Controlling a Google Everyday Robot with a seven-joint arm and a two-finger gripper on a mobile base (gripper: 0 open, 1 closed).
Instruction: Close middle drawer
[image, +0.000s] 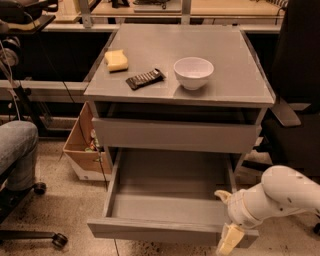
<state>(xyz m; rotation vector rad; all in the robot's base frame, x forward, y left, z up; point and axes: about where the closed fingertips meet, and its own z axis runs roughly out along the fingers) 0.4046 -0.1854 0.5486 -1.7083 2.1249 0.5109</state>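
Observation:
The middle drawer (165, 200) is pulled far out at the bottom of the grey cabinet, and its grey inside is bare. Its flat front panel (150, 231) faces the camera near the lower edge. My gripper (226, 218), on a white arm coming in from the right, is at the drawer's right front corner. One cream finger (222, 195) shows over the inside of the drawer by its right wall. The other cream finger (230, 240) hangs in front of the front panel. The fingers stand apart and hold nothing.
Another grey drawer front (175, 135) sits above the open drawer. The cabinet top (240, 75) holds a white bowl (193, 72), a dark snack bar (145, 78) and a yellow sponge (116, 60). A cardboard box (82, 150) stands at the left, chairs on both sides.

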